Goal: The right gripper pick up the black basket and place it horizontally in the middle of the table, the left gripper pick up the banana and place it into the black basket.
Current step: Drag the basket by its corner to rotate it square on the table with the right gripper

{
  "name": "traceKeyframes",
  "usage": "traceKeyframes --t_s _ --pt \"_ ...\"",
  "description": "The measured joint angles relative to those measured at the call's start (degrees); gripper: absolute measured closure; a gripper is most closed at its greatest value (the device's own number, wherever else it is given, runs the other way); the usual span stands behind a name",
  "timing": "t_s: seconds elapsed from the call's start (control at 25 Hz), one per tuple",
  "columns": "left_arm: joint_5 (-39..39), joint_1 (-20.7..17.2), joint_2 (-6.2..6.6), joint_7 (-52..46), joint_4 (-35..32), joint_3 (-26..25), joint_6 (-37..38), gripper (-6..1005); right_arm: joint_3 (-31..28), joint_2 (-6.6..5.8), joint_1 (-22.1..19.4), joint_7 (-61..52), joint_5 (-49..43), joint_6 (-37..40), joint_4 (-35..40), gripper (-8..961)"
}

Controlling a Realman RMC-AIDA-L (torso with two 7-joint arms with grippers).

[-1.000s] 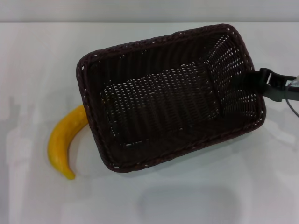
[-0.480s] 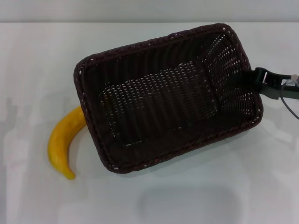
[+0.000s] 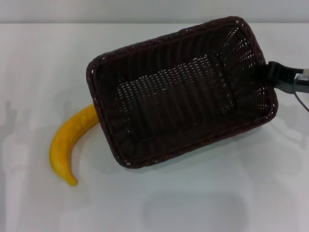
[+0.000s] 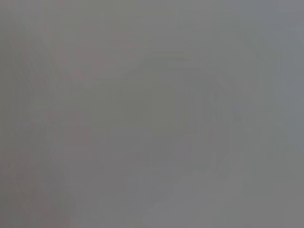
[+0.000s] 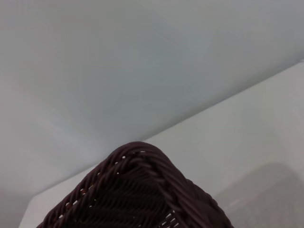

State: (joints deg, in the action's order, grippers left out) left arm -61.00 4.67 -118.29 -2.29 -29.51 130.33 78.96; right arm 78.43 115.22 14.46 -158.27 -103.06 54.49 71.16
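Nearest the robot, the white bench (image 3: 203,203) lies bare along its front edge, with a faint sheen on it. A little farther in, toward the robot's left, the banana (image 3: 70,142) lies flat on the bench, its small tip pointing toward the robot and its thicker upper end running under or against the near left corner of the black basket (image 3: 181,92); whether the two touch cannot be told. The black basket sits across the middle of the bench, turned askew so that its long sides slant up toward the robot's right, its open top facing the head camera and its woven floor showing inside. At the basket's right short side, the right claw (image 3: 270,77) reaches in from the right edge of the head view and is pinching the basket's rim. The right wrist view shows one braided corner of the black basket (image 5: 142,194) close up, with the bench (image 5: 247,142) beyond it. The left wrist view is a plain grey blur, and the left claw shows nowhere.
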Motion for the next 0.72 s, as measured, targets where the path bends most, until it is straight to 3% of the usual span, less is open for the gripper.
traceKeyframes --t_s 0.72 --pt "-0.1 0.5 0.24 0.0 0.0 0.0 -0.2 110 -0.9 -0.18 0.6 0.5 -0.2 -0.7 -0.4 720"
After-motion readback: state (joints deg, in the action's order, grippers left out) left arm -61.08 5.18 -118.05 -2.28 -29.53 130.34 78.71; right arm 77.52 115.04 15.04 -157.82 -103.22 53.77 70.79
